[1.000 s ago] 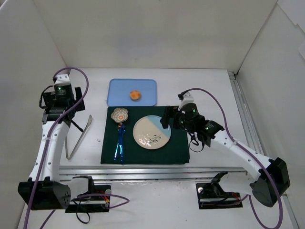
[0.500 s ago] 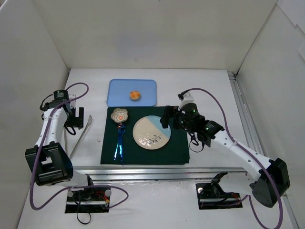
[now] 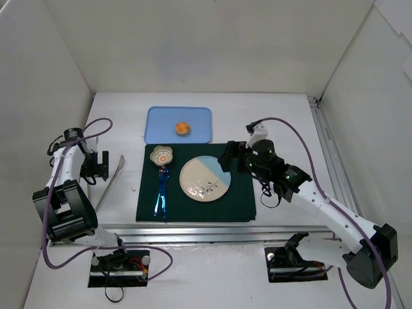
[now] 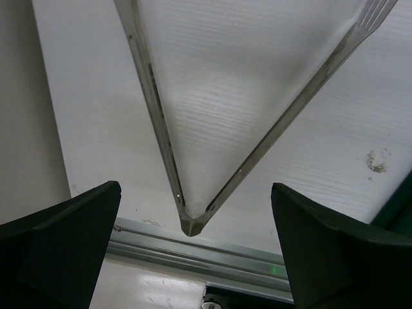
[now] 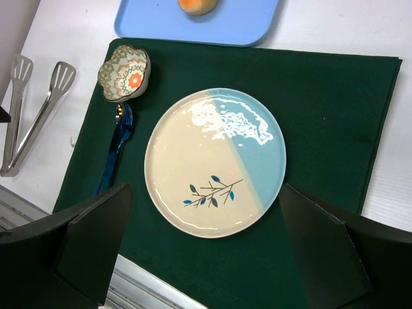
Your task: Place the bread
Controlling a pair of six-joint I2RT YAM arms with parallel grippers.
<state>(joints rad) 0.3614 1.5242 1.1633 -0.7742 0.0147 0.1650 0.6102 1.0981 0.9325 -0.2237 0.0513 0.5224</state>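
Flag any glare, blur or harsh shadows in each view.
Right wrist: white glare streaks across the upper part of the plate, otherwise sharp. Left wrist: tongs crisp, the near fingers dark and soft-edged. Top external: even light, faint shadows, the bread small but clear.

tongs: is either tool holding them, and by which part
Nothing is held. The left tool hangs open over the tongs; the right tool is open over the plate.

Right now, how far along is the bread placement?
Done: nothing; the bread sits on the blue tray, the plate bare. In hand: left fingers open over the hinge end of the tongs, not gripping. Left: grasp tongs, fetch bread, place it, probably on the plate.
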